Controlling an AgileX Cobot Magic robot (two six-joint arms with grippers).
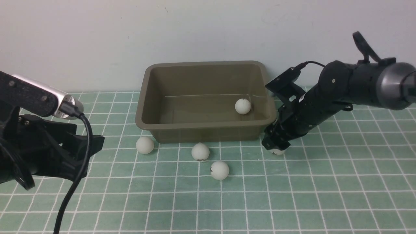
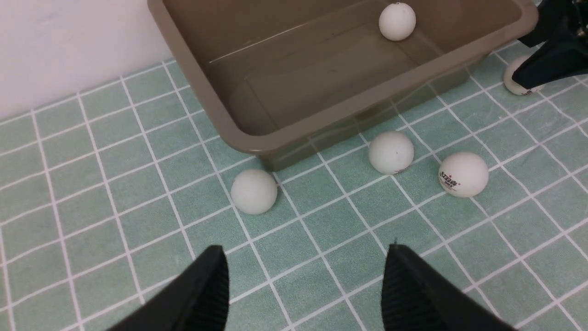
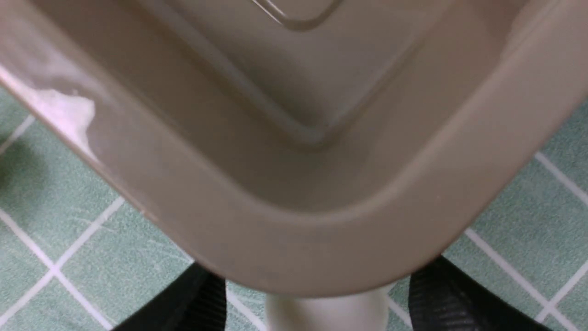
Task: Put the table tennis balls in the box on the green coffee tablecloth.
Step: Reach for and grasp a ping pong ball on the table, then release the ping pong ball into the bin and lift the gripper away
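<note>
- box (image 1: 208,134): olive-brown tub on cloth (image 1: 292,195), at cloth's far edge; no label seen
- boxed ball (image 1: 243,106): on box floor, toward the right end; no mark showing
- left ball (image 1: 145,145): on cloth, just beside box's near-left corner; plain
- middle ball (image 1: 200,151): on cloth, just in front of box's near side; small dark mark at lower edge, unreadable
- printed ball (image 2: 463,174): on cloth near middle ball, farther from box; dark print in two lines, too small to read for certain
- right ball (image 1: 277,152): on cloth at box's near-right corner, mostly hidden under right gripper (image 1: 273,145)
- right gripper: jaws spread, one finger on each side of right ball, gap visible on both sides in right wrist view; not clenched
- left gripper (image 2: 305,285): jaws apart, nothing between them, over bare cloth, short of left ball
</note>
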